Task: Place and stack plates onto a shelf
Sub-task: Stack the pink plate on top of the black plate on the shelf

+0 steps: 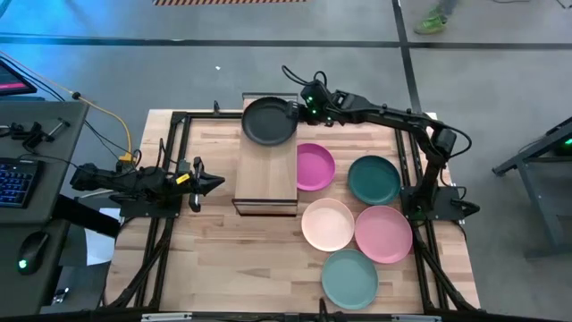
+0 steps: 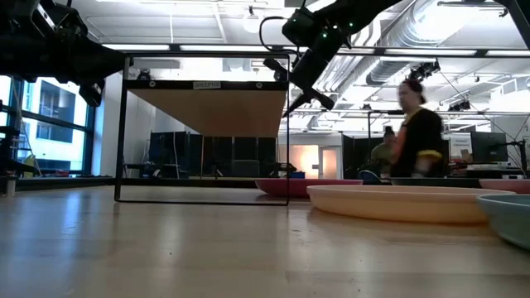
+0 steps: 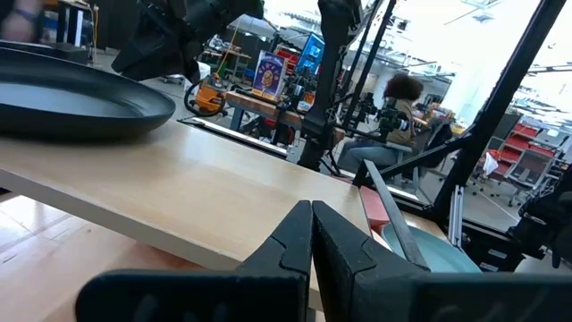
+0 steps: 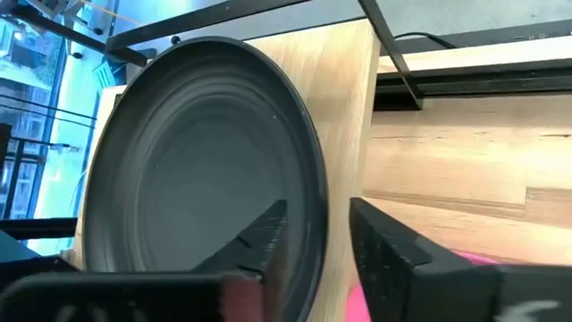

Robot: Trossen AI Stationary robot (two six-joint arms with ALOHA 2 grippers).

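Observation:
The dark grey-black plate (image 1: 268,121) lies flat on the far end of the wooden shelf (image 1: 265,174); the left wrist view also shows the plate (image 3: 71,98). My right gripper (image 1: 293,109) is open at the plate's right rim (image 4: 315,192), with one finger over the plate's inside and the other outside the rim, wood showing in the gap. My left gripper (image 1: 217,183) is shut and waits level just left of the shelf. On the table right of the shelf lie the magenta plate (image 1: 315,166), dark green plate (image 1: 374,179), cream plate (image 1: 327,224), pink plate (image 1: 383,233) and light teal plate (image 1: 349,277).
The near half of the shelf top (image 1: 265,183) is bare wood. A dark metal frame (image 1: 170,143) runs round the table's edges. In the low view a person (image 2: 418,136) shows in the room beyond the table. A keyboard and mouse sit on a desk (image 1: 18,179) to the left.

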